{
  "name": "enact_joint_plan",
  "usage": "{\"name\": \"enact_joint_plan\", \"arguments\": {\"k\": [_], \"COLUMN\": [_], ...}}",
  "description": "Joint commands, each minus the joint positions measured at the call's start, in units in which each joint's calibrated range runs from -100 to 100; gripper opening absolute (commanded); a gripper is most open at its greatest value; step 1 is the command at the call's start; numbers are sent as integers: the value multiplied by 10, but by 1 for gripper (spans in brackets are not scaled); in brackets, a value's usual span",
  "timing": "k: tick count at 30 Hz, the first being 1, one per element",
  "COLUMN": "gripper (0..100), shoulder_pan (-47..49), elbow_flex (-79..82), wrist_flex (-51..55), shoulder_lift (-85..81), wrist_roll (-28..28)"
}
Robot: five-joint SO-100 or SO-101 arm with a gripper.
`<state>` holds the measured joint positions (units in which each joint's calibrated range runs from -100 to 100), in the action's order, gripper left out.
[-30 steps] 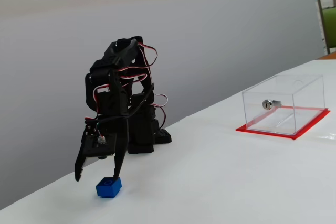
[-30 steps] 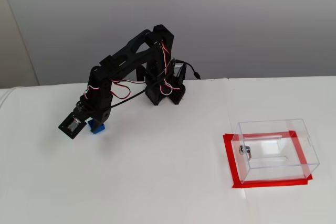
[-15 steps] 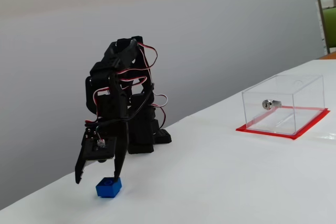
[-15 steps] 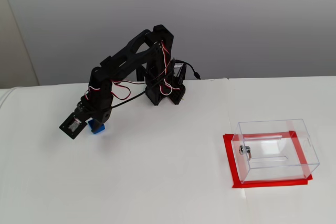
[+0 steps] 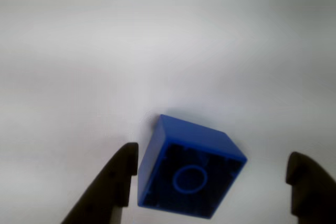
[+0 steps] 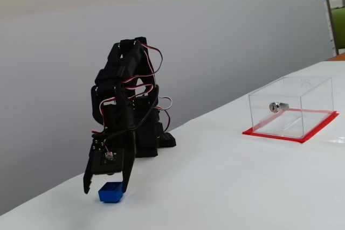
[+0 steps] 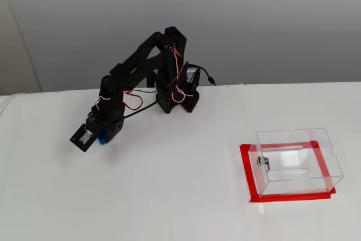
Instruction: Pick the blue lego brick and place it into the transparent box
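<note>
- My wrist camera is looking straight down, very near the table (image 5: 79, 51), between my fingertips.
- One fixed camera is sitting low at the table's side, viewing me side-on, the transparent box (image 6: 291, 109) far right.
- Another is looking down from the front, higher up.
- Both fixed views are sharing my arm and box.

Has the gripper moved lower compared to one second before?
Yes. In a fixed view the gripper has come down; its fingertips now flank the blue lego brick, which stayed on the table.
</note>
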<state>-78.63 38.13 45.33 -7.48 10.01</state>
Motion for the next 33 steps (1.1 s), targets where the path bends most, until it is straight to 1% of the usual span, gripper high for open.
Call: {"name": "enact_joint_plan", "arguments": {"k": [1, 20, 22, 25, 33], "gripper": [31, 31, 29, 23, 22], "shoulder_pan": [-4, -4, -4, -4, -4], "elbow_flex": [9, 16, 16, 16, 16], "wrist_flex": [-6, -6, -6, -6, -6], "shoulder_lift": [-8, -4, -4, -4, -4], "wrist_roll": [0, 0, 0, 0, 0]}}
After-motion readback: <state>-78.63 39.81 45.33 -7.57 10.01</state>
